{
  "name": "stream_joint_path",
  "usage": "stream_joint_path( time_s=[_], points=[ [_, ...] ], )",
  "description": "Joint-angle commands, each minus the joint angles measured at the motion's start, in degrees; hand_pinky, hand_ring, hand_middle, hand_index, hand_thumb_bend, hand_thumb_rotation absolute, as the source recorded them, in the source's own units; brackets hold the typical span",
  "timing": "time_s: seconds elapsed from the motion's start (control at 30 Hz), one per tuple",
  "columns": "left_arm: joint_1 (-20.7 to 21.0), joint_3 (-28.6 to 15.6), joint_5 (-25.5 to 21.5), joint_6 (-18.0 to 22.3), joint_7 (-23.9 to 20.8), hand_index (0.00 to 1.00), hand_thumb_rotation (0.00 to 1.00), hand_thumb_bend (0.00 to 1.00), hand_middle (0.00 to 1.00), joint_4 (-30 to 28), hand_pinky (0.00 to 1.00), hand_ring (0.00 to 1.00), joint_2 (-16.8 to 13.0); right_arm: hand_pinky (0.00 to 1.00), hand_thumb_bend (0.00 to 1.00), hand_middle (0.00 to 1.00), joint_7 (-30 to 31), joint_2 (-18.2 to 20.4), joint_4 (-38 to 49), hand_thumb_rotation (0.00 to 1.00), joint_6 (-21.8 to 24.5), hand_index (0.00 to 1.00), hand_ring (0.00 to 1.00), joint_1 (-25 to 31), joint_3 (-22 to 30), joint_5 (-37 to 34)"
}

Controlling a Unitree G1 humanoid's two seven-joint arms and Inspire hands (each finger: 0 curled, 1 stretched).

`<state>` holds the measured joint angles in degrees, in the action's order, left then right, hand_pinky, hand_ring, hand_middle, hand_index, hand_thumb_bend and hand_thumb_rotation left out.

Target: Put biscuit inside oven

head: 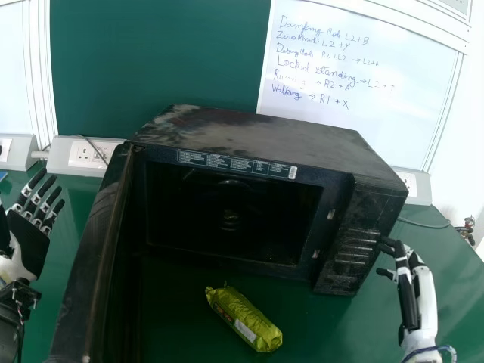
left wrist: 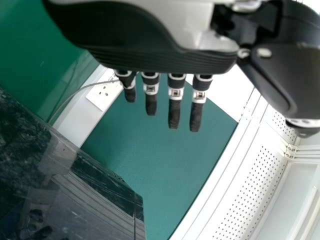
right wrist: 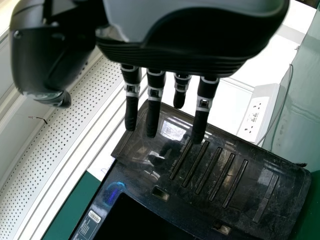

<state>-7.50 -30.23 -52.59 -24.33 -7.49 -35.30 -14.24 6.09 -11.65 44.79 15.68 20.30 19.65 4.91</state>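
Observation:
A black oven stands on the green table with its door swung out on the left side. The yellow-green biscuit packet lies on the table in front of the oven's opening. Left of the door is my left hand, its fingers straight and holding nothing; the left wrist view shows this hand beside the glossy door. My right hand is at the oven's right front corner, fingers extended and empty. In the right wrist view, the hand hangs over the oven's control panel.
Behind the oven run white socket boxes and a whiteboard with handwriting. A thin cable lies on the green table at the right.

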Motion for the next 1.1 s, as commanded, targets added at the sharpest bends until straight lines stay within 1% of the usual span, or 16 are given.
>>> stream_joint_path(
  time_s=[0.0, 0.27, 0.4, 0.47, 0.63, 0.7, 0.77, 0.9, 1.0, 1.07],
  points=[
    [0.0, -0.3, -0.2, 0.4, 0.6, 0.86, 0.55, 0.61, 0.9, 0.0, 1.0, 0.97, -0.5, 0.67, 0.7, 0.78, 0.4, -0.4, 1.0, 0.1, 0.6, 0.79, 0.75, -0.1, -0.4, 0.0],
    [0.1, -0.3, 0.0, 0.7, 1.1, 0.85, 0.54, 0.61, 0.88, 0.5, 1.0, 0.95, -0.6, 0.69, 0.71, 0.78, 1.0, -0.6, 1.5, 0.1, 0.6, 0.79, 0.75, 0.1, -0.6, -0.2],
    [0.2, -0.3, -0.1, 0.5, 0.8, 0.83, 0.54, 0.61, 0.86, 0.4, 1.0, 0.93, -0.4, 0.7, 0.73, 0.79, 2.5, -1.4, 3.3, 0.11, 1.7, 0.8, 0.76, 0.9, -2.1, 0.3],
    [0.2, -0.2, 0.0, 0.4, 0.6, 0.83, 0.54, 0.62, 0.86, 0.1, 1.0, 0.93, -0.4, 0.7, 0.73, 0.79, 3.5, -2.1, 4.3, 0.12, 2.7, 0.8, 0.76, 1.1, -3.0, 0.4],
    [0.1, 0.1, 0.4, 0.5, 0.5, 0.83, 0.53, 0.62, 0.87, -0.2, 1.0, 0.93, -0.2, 0.71, 0.73, 0.8, 7.6, -6.1, 7.1, 0.16, 5.7, 0.8, 0.77, 1.2, -5.5, 1.4],
    [0.2, 0.1, 0.4, 0.4, 0.2, 0.83, 0.53, 0.63, 0.87, -0.3, 1.0, 0.93, -0.1, 0.69, 0.74, 0.8, 8.4, -7.4, 8.6, 0.19, 7.9, 0.8, 0.76, 0.9, -6.5, 2.7],
    [0.2, 0.0, 0.2, 0.6, 0.7, 0.83, 0.53, 0.63, 0.88, 0.0, 1.0, 0.94, -0.1, 0.7, 0.77, 0.79, 9.0, -8.4, 10.1, 0.19, 10.0, 0.79, 0.76, 0.6, -7.8, 4.1],
    [0.2, 0.1, 0.4, 0.7, 1.2, 0.83, 0.53, 0.64, 0.87, 0.2, 1.0, 0.94, -0.2, 0.7, 0.77, 0.8, 9.9, -10.6, 12.2, 0.2, 13.4, 0.8, 0.78, -0.3, -11.0, 7.5],
    [0.2, 0.1, 0.3, 0.7, 1.0, 0.83, 0.53, 0.64, 0.87, 0.2, 1.0, 0.94, -0.2, 0.69, 0.77, 0.81, 10.6, -11.7, 13.0, 0.22, 14.9, 0.8, 0.77, -0.9, -12.7, 9.4],
    [0.2, 0.3, 0.6, 0.5, 0.7, 0.83, 0.53, 0.64, 0.87, -0.2, 1.0, 0.94, -0.1, 0.68, 0.76, 0.82, 11.6, -13.1, 13.4, 0.25, 16.0, 0.82, 0.77, -1.5, -14.1, 11.0]
  ],
)
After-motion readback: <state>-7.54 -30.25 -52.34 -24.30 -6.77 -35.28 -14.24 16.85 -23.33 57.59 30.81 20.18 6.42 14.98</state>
